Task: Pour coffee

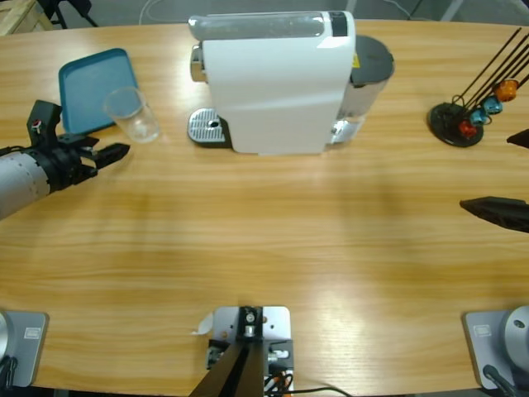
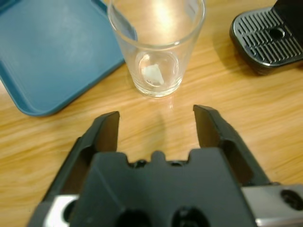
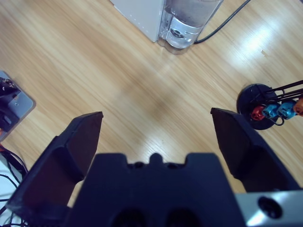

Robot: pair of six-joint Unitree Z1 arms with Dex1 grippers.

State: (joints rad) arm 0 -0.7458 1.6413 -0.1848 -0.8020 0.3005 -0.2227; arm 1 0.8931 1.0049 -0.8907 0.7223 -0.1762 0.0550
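The left end effector is hovering just short of the clear glass, jaws apart. No coffee is showing (the glass looks empty). Closing off-centre is risking tipping it onto the blue tray. The right end effector is waiting, jaws apart, over the counter.
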